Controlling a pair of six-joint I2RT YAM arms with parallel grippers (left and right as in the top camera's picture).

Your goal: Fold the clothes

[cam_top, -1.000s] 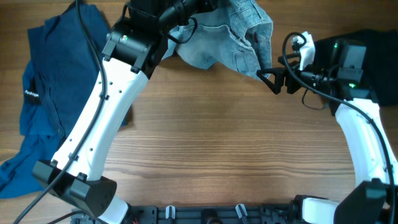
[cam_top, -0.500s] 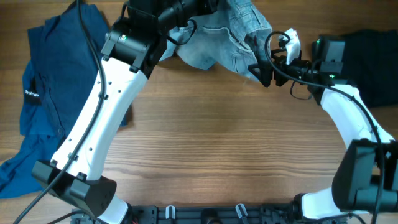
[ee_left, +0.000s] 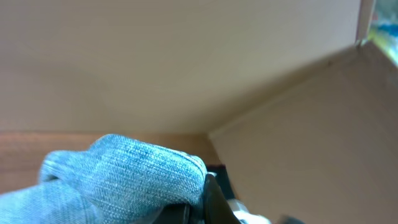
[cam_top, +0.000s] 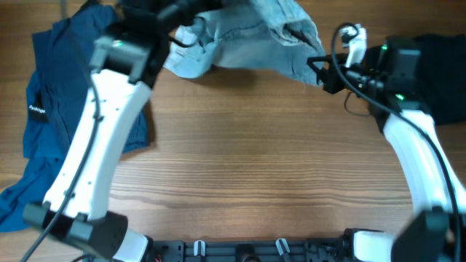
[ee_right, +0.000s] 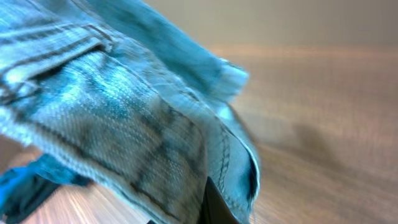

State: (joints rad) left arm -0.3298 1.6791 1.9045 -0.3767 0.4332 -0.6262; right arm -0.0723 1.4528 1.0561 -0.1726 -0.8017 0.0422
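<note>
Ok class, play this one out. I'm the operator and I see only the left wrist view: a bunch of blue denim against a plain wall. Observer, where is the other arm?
Observer: The right tool is at the right edge of the denim shorts, at the far side of the table.
Operator: Is it holding them?
Observer: I cannot tell. In the right wrist view the hem lies right by one finger, but the jaws are out of frame.
Operator: Anything else lying around?
Observer: A dark navy garment lies crumpled on the left, and a black garment lies at the right edge.
</note>
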